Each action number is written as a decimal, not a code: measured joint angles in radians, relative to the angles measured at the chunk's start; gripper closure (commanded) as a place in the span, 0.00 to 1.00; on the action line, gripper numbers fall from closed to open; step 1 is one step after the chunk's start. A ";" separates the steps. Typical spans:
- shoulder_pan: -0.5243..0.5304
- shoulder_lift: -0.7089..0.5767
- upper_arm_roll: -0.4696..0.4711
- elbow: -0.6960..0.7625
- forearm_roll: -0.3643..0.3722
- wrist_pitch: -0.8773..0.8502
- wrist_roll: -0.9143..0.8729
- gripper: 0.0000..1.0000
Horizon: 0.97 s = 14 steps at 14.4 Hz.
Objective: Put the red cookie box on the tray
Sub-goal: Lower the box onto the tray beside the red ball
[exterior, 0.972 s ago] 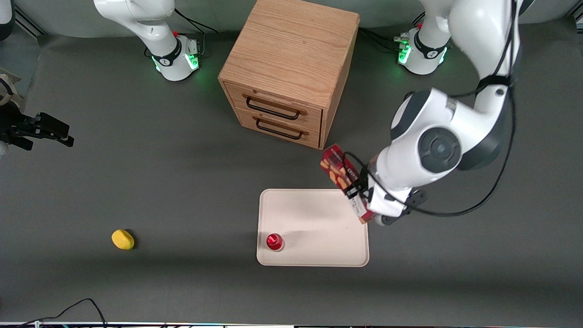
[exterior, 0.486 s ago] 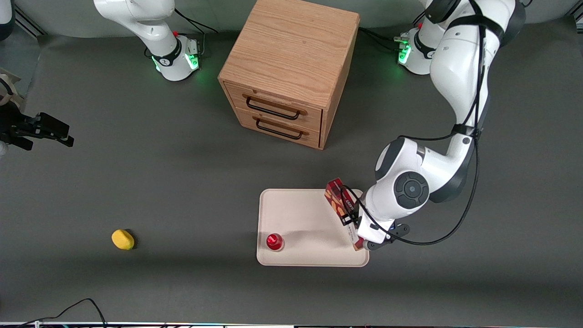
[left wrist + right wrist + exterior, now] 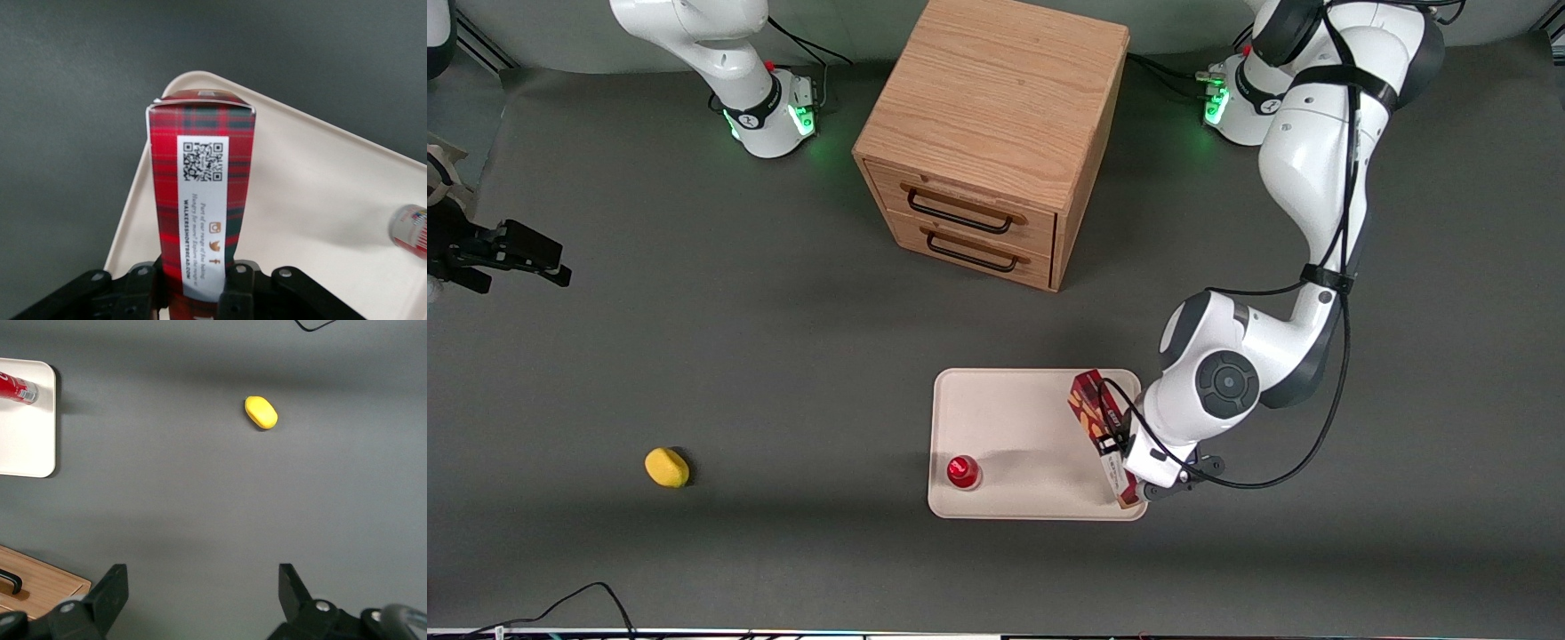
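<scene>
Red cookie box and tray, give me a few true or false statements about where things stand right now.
1. The gripper is shut on the red cookie box. True.
2. The box is over the tray, along its edge toward the working arm. True.
3. The small red-capped item lies off the tray. False: it is on the tray, at a corner near the front camera.
4. A wooden drawer cabinet has one drawer open. False: both are shut.
5. The yellow object is on the tray. False: it lies on the table, toward the parked arm's end.

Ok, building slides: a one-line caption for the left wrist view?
Gripper jaws clamp the red cookie box over the tray edge.
</scene>
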 measured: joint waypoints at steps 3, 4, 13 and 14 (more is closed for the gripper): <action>0.002 0.011 0.005 0.000 0.000 0.003 0.021 1.00; 0.002 0.011 0.004 0.000 0.000 0.003 0.021 1.00; -0.005 0.039 0.002 -0.009 0.001 0.066 0.021 0.67; -0.005 0.039 0.002 -0.009 0.001 0.066 0.021 0.42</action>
